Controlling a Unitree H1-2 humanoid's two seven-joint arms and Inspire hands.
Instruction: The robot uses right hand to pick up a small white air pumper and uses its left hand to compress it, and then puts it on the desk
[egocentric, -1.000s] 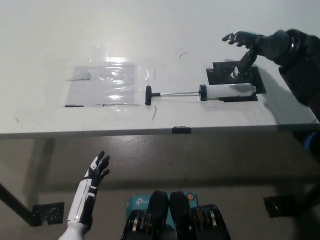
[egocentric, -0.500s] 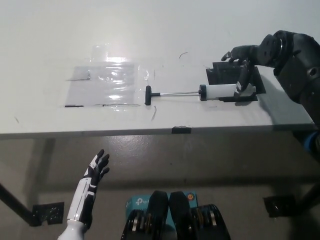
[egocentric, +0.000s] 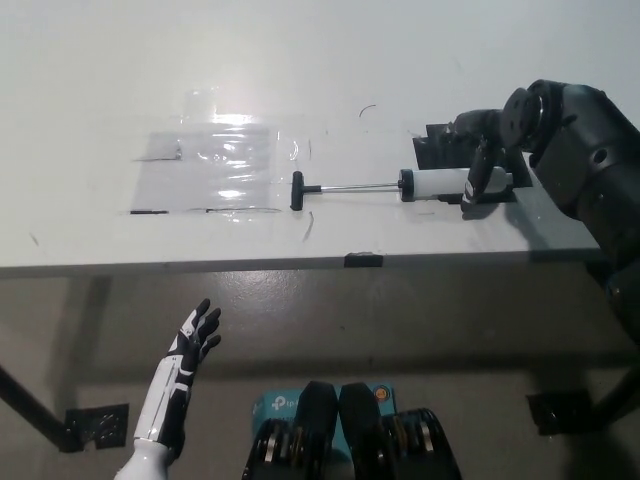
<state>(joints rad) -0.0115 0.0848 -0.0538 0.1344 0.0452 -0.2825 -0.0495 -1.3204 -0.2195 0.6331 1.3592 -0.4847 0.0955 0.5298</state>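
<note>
Air pumper lies flat on the white bench, right of frame centre; white barrel at right, thin rod running left to a black T-handle. Barrel end sits over a black patch on the bench. Right robot hand is on the barrel's right end, fingers curled over it (can't tell if it's a firm clamp). Left robot hand at lower left, below bench edge, fingers spread, holding nothing. Clear plastic sheet at upper left, well apart from pumper body.

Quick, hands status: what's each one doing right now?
Left robot hand: open, holding nothing, below the desk edge.
Right robot hand: fingers draped over the air pumper; whether the grip has closed cannot be told.
</note>
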